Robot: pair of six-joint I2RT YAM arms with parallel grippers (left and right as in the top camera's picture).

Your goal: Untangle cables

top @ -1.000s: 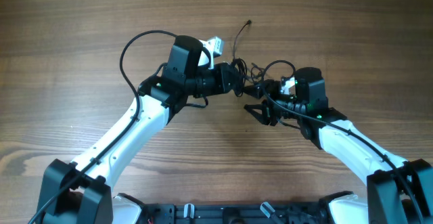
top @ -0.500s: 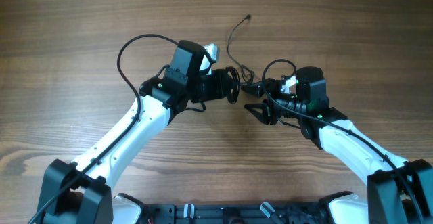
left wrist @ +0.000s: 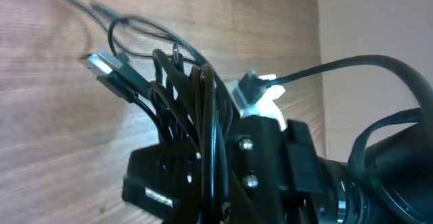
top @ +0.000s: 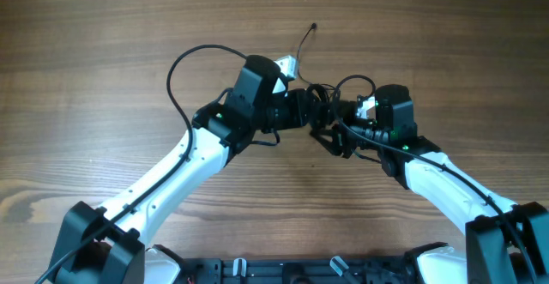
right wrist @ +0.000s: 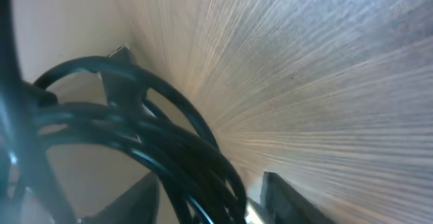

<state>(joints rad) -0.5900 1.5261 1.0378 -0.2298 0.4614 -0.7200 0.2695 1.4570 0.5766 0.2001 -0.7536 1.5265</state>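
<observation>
The cables (top: 319,93) are thin black cords bunched into one tangled knot of loops. The left end effector (top: 307,105) holds the knot off the table (top: 103,61), hard against the right end effector (top: 330,125), whose fingers stand apart around some loops. One strand (top: 309,35) trails away from both, ending in a small plug (top: 314,27). A silver-tipped plug (left wrist: 100,63) juts sideways from the bundle.

Brown wood-grain tabletop (top: 94,52) fills whole overhead view, grain running side to side, darker streaks mixed with lighter bands. Left wrist view: same tabletop (left wrist: 47,149) stops at straight edge, plain pale beige surface (left wrist: 379,14) beyond it; wall or floor, cannot tell. Right wrist view: wood (right wrist: 325,68) blurred, grain fanning outward, pale cream patch (right wrist: 67,21) upper left.
</observation>
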